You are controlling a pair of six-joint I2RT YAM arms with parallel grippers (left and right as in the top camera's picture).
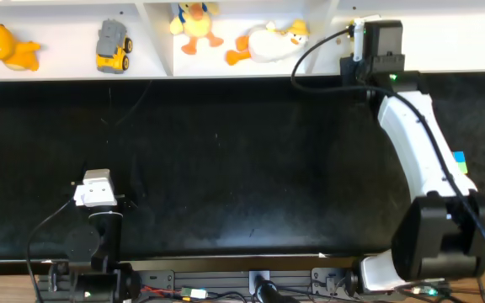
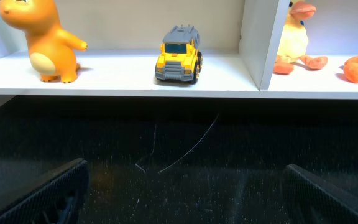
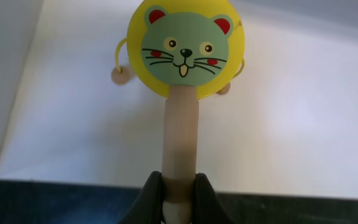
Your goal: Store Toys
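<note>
From where I stand, the right gripper is up at the white shelf, in its rightmost compartment, with its jaws clamped on the very end of the wooden handle of a rattle drum. The drum's yellow head with the painted cat face points toward the back of the shelf. I cannot tell whether it is resting on the shelf floor or hanging just above it.

It looks like a light, stiff toy of smooth wood. The round handle could twist or slide in a narrow pinch, and the head end outweighs the stick. A hold nearer the head would be steadier, though the end grip keeps the fingers away from the shelf wall. Two beads dangle on strings at the sides of the head (they will swing and may snag), so I would guess a gentle release suits it.

The other toys already sit on the shelf: an orange figure and a yellow truck in the left compartment, and a yellow duck and a white duck in the middle one.

The left gripper sits well back from the shelf over the dark mat, jaws wide apart and holding nothing.
</note>
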